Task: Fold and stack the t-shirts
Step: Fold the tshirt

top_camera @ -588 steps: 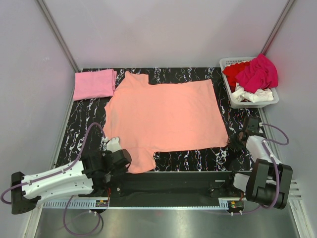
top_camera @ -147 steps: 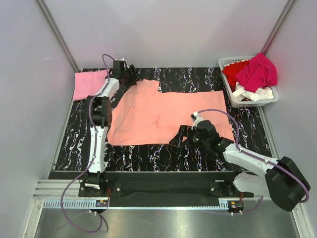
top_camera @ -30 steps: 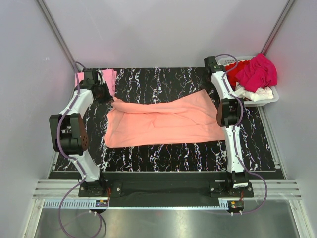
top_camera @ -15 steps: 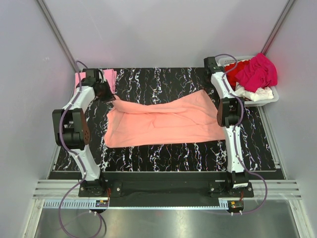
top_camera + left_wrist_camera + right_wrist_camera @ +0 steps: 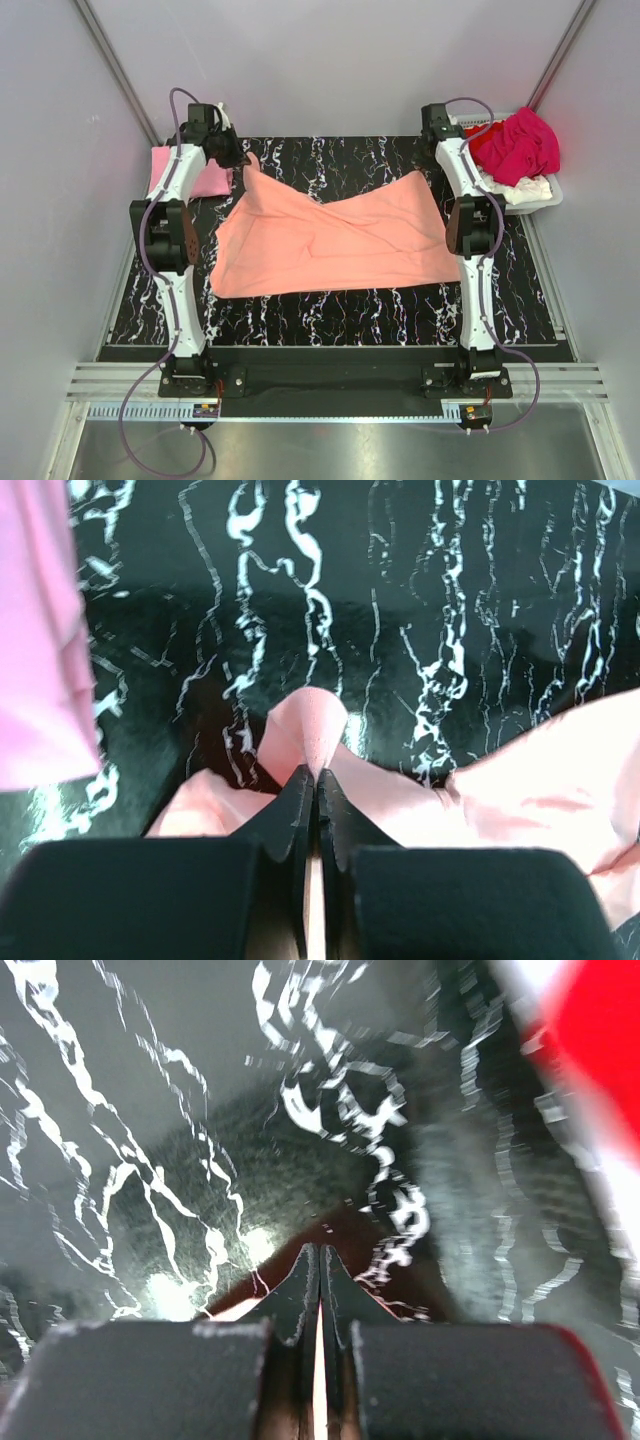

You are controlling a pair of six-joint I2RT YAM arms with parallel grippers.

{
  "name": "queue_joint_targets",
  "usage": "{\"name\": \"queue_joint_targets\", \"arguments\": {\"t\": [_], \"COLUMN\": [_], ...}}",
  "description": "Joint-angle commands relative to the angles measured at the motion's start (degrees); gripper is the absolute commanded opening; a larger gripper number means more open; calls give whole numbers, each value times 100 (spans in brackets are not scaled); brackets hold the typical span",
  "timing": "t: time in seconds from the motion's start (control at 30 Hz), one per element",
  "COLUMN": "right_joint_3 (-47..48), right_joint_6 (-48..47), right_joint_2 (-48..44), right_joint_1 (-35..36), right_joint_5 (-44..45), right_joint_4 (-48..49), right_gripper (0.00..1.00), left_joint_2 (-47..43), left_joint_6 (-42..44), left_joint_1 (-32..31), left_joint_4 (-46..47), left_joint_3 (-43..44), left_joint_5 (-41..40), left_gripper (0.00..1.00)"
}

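Note:
The salmon-orange t-shirt lies folded lengthwise across the black marbled table. Its two far corners are lifted off the table. My left gripper is shut on the far left corner, which shows pinched between the fingers in the left wrist view. My right gripper is shut on the far right corner, and a thin strip of salmon cloth shows between its jaws in the right wrist view. A folded light pink t-shirt lies at the far left and also shows in the left wrist view.
A white slatted basket at the far right holds magenta, red and white shirts. Blurred red cloth shows close to the right gripper. Grey walls enclose the table.
Both grippers have risen and moved toward the back wall, pulling the salmon shirt's far edge up with them. The edge now sags between the two lifted corners.

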Motion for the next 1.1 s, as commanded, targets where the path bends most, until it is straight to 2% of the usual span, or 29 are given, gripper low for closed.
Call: {"name": "queue_joint_targets", "arguments": {"t": [0.0, 0.23, 0.37, 0.53, 0.83, 1.07], "right_joint_3": [-62, -273, -817, -898, -1126, -2276], "right_joint_6": [88, 263, 264, 229, 290, 378], "right_joint_2": [-786, -1024, -1208, -1200, -1516, -2279], "right_joint_1": [-187, -459, -530, -530, -530, -530], "right_joint_5": [342, 773, 501, 106, -53, 35], "right_joint_4": [239, 134, 441, 529, 529, 845], "right_gripper": [0, 0, 0, 0, 0, 0], "left_joint_2": [144, 565, 680, 628, -154, -831], "left_joint_6": [234, 234, 234, 287, 533, 577], "left_joint_1": [21, -102, -102, -120, -199, -252], "left_joint_4": [46, 65, 64, 29, 29, 134], "left_joint_3": [463, 1165, 1413, 1325, 605, -589], "left_joint_5": [379, 300, 326, 361, 203, 124], "left_gripper": [6, 10, 11, 11, 11, 11]}}
